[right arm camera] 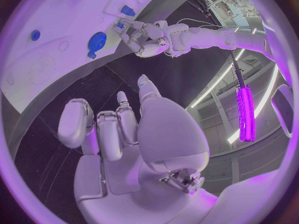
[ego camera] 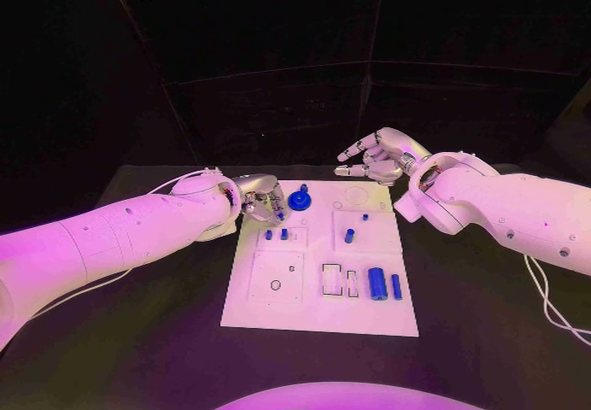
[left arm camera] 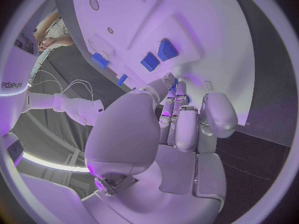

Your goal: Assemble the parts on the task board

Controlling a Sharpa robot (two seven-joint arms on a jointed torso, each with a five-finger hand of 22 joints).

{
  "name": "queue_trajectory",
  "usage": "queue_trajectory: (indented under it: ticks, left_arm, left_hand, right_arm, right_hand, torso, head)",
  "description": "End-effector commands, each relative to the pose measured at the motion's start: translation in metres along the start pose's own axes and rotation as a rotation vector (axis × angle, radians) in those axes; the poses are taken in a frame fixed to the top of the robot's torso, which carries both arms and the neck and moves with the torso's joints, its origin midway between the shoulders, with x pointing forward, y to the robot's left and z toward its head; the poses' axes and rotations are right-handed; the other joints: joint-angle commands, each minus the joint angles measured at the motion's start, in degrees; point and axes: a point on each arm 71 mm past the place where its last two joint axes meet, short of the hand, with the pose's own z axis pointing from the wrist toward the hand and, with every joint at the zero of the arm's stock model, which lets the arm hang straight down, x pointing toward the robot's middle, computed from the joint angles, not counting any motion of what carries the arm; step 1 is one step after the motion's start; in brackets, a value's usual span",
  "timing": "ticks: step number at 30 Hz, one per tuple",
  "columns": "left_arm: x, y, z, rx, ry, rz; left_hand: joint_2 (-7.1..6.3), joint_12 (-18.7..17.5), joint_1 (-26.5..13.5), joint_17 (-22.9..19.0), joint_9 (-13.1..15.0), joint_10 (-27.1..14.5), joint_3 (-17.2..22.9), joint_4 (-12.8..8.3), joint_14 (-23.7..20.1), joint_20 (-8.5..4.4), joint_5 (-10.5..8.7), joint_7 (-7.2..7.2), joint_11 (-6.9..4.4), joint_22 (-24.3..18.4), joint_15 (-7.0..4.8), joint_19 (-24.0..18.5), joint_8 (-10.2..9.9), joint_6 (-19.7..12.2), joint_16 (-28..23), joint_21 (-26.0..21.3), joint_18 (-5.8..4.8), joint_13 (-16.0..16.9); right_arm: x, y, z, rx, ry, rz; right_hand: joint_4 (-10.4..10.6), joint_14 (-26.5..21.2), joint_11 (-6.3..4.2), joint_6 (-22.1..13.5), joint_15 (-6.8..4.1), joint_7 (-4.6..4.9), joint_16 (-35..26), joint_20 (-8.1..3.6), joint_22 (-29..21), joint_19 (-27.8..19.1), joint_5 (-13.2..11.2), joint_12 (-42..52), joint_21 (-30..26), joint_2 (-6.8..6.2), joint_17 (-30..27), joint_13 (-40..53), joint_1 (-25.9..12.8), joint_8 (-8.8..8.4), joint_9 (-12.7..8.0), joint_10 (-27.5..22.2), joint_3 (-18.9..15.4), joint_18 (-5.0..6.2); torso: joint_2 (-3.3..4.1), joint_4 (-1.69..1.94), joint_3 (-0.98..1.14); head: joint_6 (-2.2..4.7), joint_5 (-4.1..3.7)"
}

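Left hand low over task board far-left edge, fingertips curled onto small blue part; hold uncertain. Right hand raised past far edge, fingers spread, empty, waiting. Blue round part beside left hand.

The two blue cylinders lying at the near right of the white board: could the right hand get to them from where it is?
Probably yes. The right hand hovers past the board's far edge, holding nothing, and nothing stands over the two blue cylinders; the left hand is busy at the far left.
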Motion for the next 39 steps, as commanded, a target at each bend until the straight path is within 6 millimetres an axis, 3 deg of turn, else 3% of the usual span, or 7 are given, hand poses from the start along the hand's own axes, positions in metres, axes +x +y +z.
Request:
queue_trajectory:
  ticks: [1,28,30,31,35,36,39]
  left_arm:
    - [0.001,0.001,0.001,-0.019,0.017,0.005]
    - [-0.005,0.011,-0.009,-0.039,-0.030,-0.005]
    - [-0.006,0.013,-0.013,-0.040,-0.042,-0.016]
    - [-0.008,0.015,-0.015,-0.042,-0.050,-0.029]
    - [-0.014,0.023,-0.025,-0.049,-0.114,-0.155]
    - [-0.016,0.024,-0.027,-0.050,-0.131,-0.196]
    - [-0.023,0.029,-0.038,-0.045,-0.204,-0.359]
  left_hand:
    - [-0.13,-0.6,-0.9,-0.2,-0.2,-0.8,0.0,-0.1,0.5,0.43,0.03,0.27,0.19,-0.4,0.14,-0.2,-0.6,-0.9,-0.3,-0.5,-1.04,-0.1]
    - [-1.69,-3.1,-2.1,-1.9,-1.4,-6.5,-1.2,-0.4,0.3,1.36,0.03,0.88,1.47,-2.8,1.12,-0.9,-3.2,-4.3,-0.9,-3.4,-0.47,-0.3]
    - [-1.67,-3.1,-2.1,-2.0,-1.4,-6.6,-1.2,-0.5,0.3,1.38,0.03,0.91,1.49,-2.9,1.14,-1.0,-3.2,-4.3,-0.9,-3.5,-0.43,-0.3]
    - [-1.64,-3.1,-2.1,-2.0,-1.4,-6.7,-1.2,-0.5,0.3,1.39,0.04,0.93,1.51,-3.0,1.15,-1.0,-3.2,-4.3,-0.9,-3.6,-0.42,-0.3]
    - [-1.09,-2.9,-1.7,-1.9,-1.4,-6.6,-0.8,-0.6,0.3,1.45,0.10,1.16,1.59,-3.6,1.20,-1.1,-3.1,-4.1,-0.8,-4.2,-0.29,-0.2]
    - [-0.87,-2.8,-1.6,-1.9,-1.4,-6.4,-0.7,-0.6,0.3,1.48,0.11,1.29,1.62,-3.7,1.23,-1.2,-3.0,-4.0,-0.8,-4.3,-0.28,-0.1]
    - [-0.88,-2.6,-1.8,-2.2,-1.3,-6.4,-0.7,-0.6,0.2,1.59,0.10,1.64,1.83,-5.1,1.40,-1.7,-2.8,-3.5,-1.0,-5.8,0.02,-0.1]
  right_arm:
    - [0.000,0.002,0.000,-0.011,0.003,0.002]
    - [-0.007,-0.007,-0.001,0.016,-0.007,-0.005]
    - [-0.008,-0.009,-0.001,0.027,-0.005,-0.009]
    - [-0.009,-0.011,-0.001,0.032,-0.002,-0.016]
    - [-0.010,-0.015,-0.003,0.042,0.024,-0.094]
    - [-0.010,-0.015,-0.003,0.044,0.031,-0.115]
    - [-0.012,-0.019,-0.006,0.051,0.054,-0.203]
  right_hand:
    - [0.1,4.2,-0.07,-0.4,-0.54,-0.10,-0.2,0.08,-0.1,-0.3,0.2,-0.1,-0.3,0.56,7.3,2.8,0.0,0.39,-0.1,0.0,-0.3,0.62]
    - [0.2,4.1,-0.07,-0.5,-0.54,-0.11,-0.4,0.08,-0.7,-0.5,0.2,-0.7,-0.6,0.70,7.0,2.1,0.2,0.46,-0.1,-0.6,-0.5,0.75]
    - [-0.1,4.0,-0.16,-0.4,-0.60,-0.17,-0.7,0.03,-1.7,-1.0,0.3,-4.5,-1.1,0.91,6.6,-1.7,1.0,0.68,-0.1,-3.7,-0.5,0.93]
    - [-0.6,3.8,-0.25,0.1,-0.78,-0.39,-1.2,-0.14,-3.5,-1.8,0.4,-9.4,-2.1,1.24,5.7,-6.5,2.2,1.11,0.0,-7.6,-0.2,1.27]
    - [-3.1,2.9,-1.49,4.1,-1.84,-1.38,-3.3,-1.03,-9.0,-4.4,4.2,-27.3,-5.3,2.21,2.6,-23.1,7.1,3.61,0.8,-19.8,3.0,2.29]
    - [-3.3,2.7,-1.66,4.7,-2.02,-1.58,-4.0,-1.28,-10.1,-4.9,4.2,-32.5,-6.0,2.14,1.7,-27.7,7.6,3.87,0.9,-22.6,3.7,2.47]
    - [-3.8,2.1,-1.52,5.2,-2.07,-1.71,-6.3,-1.45,-12.7,-5.7,2.0,-41.8,-7.8,1.04,-1.4,-35.5,8.7,3.69,0.7,-23.3,6.1,2.77]
  torso:
    - [-0.01,0.00,-0.01]
    - [-0.06,0.07,-0.08]
    - [-0.05,0.08,-0.06]
    - [-0.06,0.09,-0.04]
    - [-0.17,0.09,0.02]
    - [-0.18,0.08,0.05]
    - [-0.23,0.14,-0.02]
  head:
    - [0.00,-0.05]
    - [0.04,-0.15]
    - [0.12,-0.14]
    - [0.15,-0.13]
    - [0.34,0.05]
    - [0.42,0.11]
    - [0.63,-0.45]
